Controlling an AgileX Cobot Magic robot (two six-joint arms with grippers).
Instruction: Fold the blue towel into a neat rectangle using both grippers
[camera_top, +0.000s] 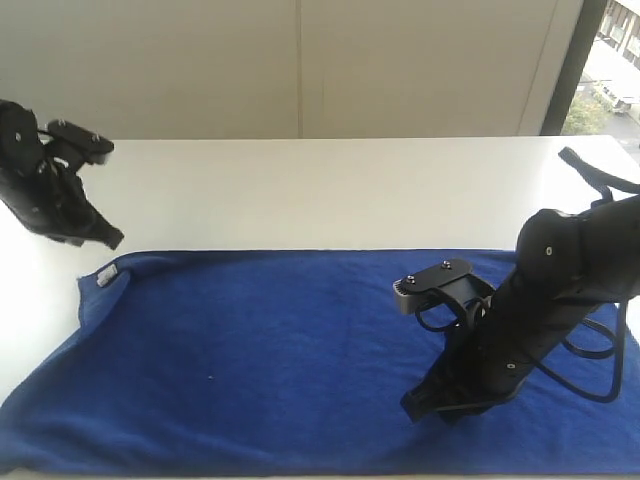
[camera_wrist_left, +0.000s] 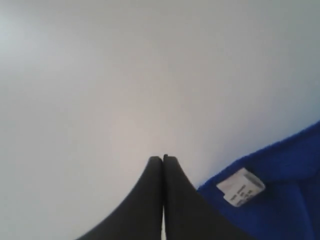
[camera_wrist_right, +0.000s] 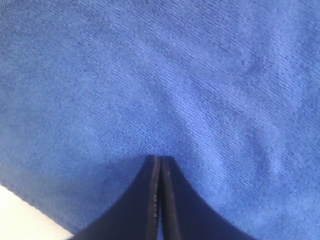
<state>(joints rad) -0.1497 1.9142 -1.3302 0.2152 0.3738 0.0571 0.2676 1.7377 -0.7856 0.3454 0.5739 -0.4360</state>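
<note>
The blue towel (camera_top: 260, 360) lies spread flat across the near half of the white table, its small white tag (camera_top: 107, 276) at the far left corner. My left gripper (camera_top: 112, 240) hangs shut over bare table just beyond that corner; in the left wrist view its tips (camera_wrist_left: 163, 159) are closed, with the tag (camera_wrist_left: 240, 186) and the towel corner (camera_wrist_left: 285, 200) beside them. My right gripper (camera_top: 412, 408) is shut and points down at the towel's near right part. In the right wrist view its closed tips (camera_wrist_right: 160, 159) sit over the towel (camera_wrist_right: 175, 75), holding nothing.
The white table (camera_top: 320, 190) runs back to a pale wall. A black strap (camera_top: 590, 175) lies at the far right edge. Black cables (camera_top: 590, 350) loop off the right arm above the towel. The towel's near edge meets the table front (camera_wrist_right: 20, 215).
</note>
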